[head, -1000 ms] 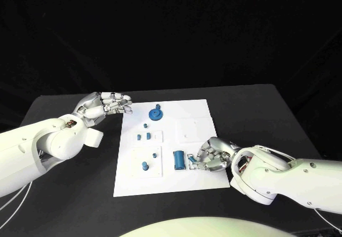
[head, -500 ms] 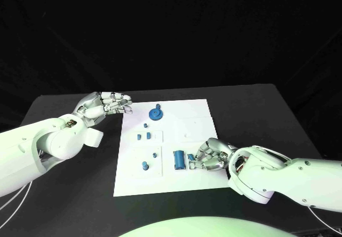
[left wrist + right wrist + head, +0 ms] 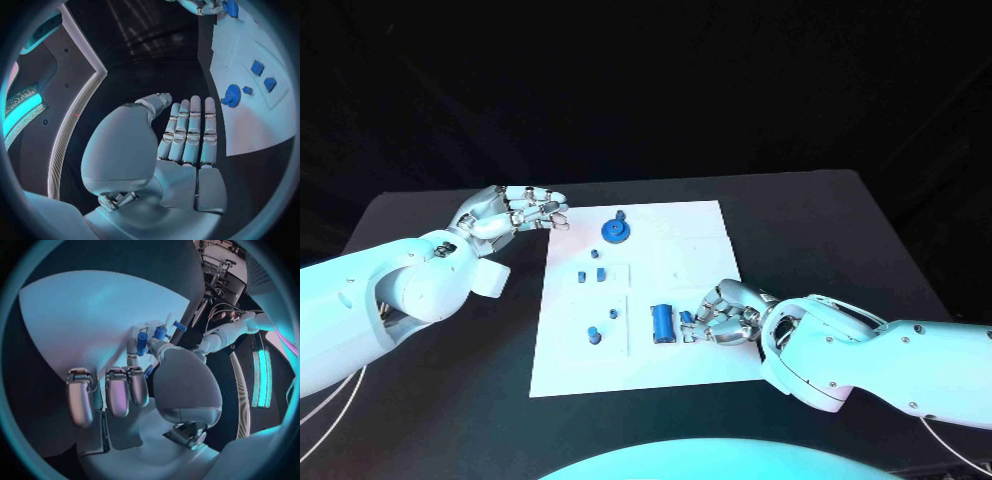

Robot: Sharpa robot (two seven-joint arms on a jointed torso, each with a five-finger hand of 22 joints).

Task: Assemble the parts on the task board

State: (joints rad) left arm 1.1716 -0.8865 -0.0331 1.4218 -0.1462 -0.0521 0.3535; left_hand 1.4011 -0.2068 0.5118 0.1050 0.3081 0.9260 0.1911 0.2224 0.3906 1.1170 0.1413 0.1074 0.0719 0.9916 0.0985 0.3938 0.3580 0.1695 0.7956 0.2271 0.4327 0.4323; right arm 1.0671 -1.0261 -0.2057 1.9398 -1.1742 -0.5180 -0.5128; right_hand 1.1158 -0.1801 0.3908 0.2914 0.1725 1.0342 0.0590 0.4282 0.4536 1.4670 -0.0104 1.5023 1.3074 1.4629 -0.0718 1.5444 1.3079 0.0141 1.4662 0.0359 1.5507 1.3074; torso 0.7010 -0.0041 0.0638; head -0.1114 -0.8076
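The white task board [image 3: 689, 262] lies mid-table. On it are a blue gear-like disc [image 3: 616, 232], two small blue blocks [image 3: 591, 275], a blue cylinder [image 3: 661, 322] and two small blue pieces [image 3: 594, 335] near the left edge. My right hand [image 3: 727, 315] is held above the board's near right part, its fingertips around a small blue peg [image 3: 685, 321] beside the cylinder. In the right wrist view the peg [image 3: 143, 342] sits between thumb and a finger. My left hand [image 3: 516, 210] hovers off the board's far left corner, fingers loosely bent, holding nothing [image 3: 187, 135].
The black table [image 3: 444, 330] surrounds the board, with bare room to the left, right and behind. My right forearm [image 3: 877, 355] lies over the table's near right side. The left forearm [image 3: 387, 290] covers the near left side.
My right hand and forearm have shifted slightly toward the cylinder, fingertips staying at the small peg. The left hand has not moved.
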